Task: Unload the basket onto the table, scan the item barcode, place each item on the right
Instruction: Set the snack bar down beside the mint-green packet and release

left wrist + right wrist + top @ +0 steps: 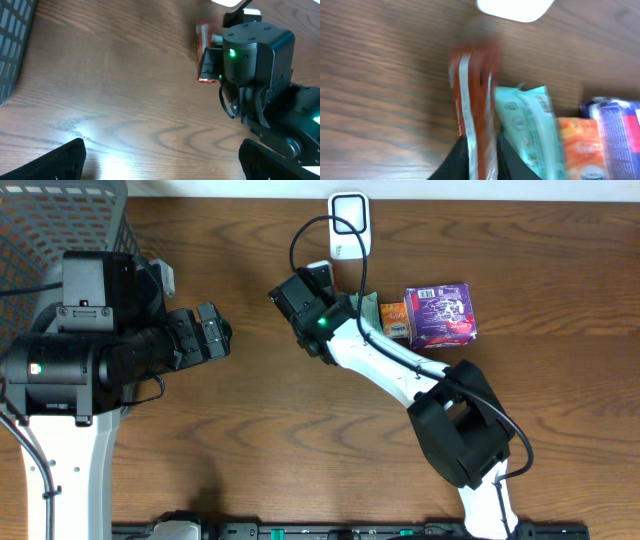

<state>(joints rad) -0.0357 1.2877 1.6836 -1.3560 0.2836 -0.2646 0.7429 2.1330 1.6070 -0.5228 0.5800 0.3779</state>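
A thin red packet stands on edge between the two dark fingers of my right gripper, which is shut on it; the picture is blurred. The packet's end points toward the white scanner at the table's far edge, white scanner in the overhead view. From the left wrist the red packet shows in front of the right wrist. My left gripper hovers open over bare wood, far to the left of it, left gripper with nothing between its fingers.
Right of the held packet lie a teal packet, an orange packet and a purple box in a row. A grey wire basket fills the back left corner. The right arm's own black cable loops over it.
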